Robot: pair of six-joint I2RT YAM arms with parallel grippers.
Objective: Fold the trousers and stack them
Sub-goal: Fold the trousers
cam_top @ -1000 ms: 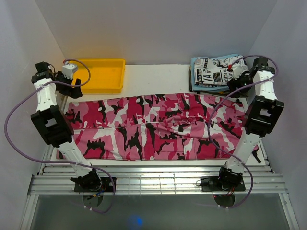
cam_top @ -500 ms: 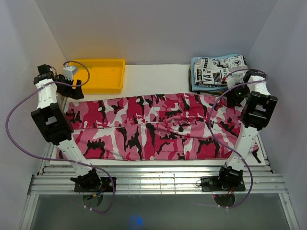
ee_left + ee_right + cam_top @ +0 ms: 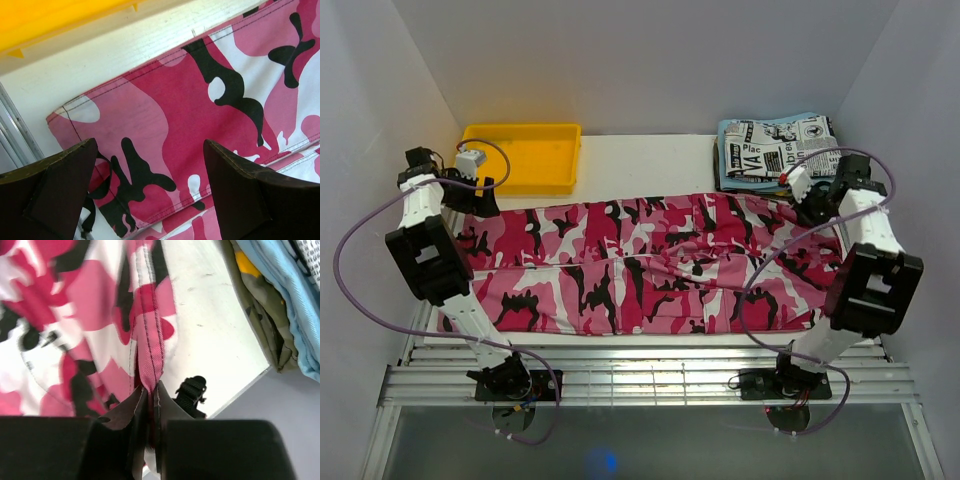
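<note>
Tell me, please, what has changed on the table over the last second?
The right end effector swung from above the folded newspaper-print garment down to the far right corner of the pink camouflage cloth trousers and closed on their edge. The left end effector edged slightly nearer their far left corner, still open. The trousers stay spread flat except for the lifted far right corner; the yellow plastic tray and the garment have not moved.

plain pale grey walls close the space on three sides: back wall, left wall, right wall. a white table fills the bay between them. silver metal rails run along its near edge. below them lies a dim grey-green surface with a small blue glint. the light is soft and even.
</note>
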